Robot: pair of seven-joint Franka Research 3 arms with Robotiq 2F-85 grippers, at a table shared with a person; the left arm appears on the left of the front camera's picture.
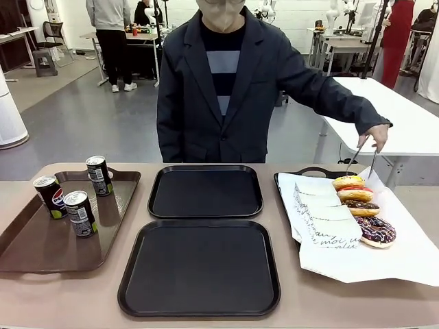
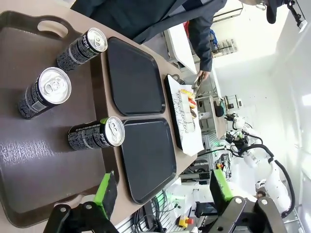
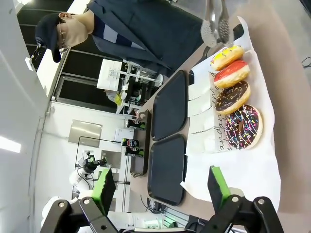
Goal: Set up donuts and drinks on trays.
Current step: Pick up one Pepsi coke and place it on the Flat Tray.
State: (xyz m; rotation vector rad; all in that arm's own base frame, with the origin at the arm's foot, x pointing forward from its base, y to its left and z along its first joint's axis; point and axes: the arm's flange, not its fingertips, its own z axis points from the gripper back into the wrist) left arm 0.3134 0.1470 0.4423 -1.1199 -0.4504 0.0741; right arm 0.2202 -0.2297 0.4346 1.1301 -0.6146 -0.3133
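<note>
Two black trays lie bare mid-table, one far (image 1: 206, 193) and one near (image 1: 200, 269). Three drinks stand on a brown tray (image 1: 41, 240) at the left: a Pepsi can (image 1: 51, 196) and two dark cans (image 1: 80, 213) (image 1: 99, 175). Several donuts (image 1: 362, 208) sit in a row on white paper at the right, beside white sleeves (image 1: 322, 214). The person's hand holds metal tongs (image 1: 357, 159) just above the far yellow donut (image 3: 226, 57). My left gripper (image 2: 163, 183) hangs open short of the brown tray's near edge, well away from the cans. My right gripper (image 3: 160, 189) is open short of the paper's near edge.
The white printed paper (image 1: 398, 264) overhangs a dark tray (image 1: 282, 184) at the right. The person stands at the far edge behind the far black tray. A white table (image 1: 411, 116) is behind on the right. Bare tabletop (image 1: 62, 295) runs along the front edge.
</note>
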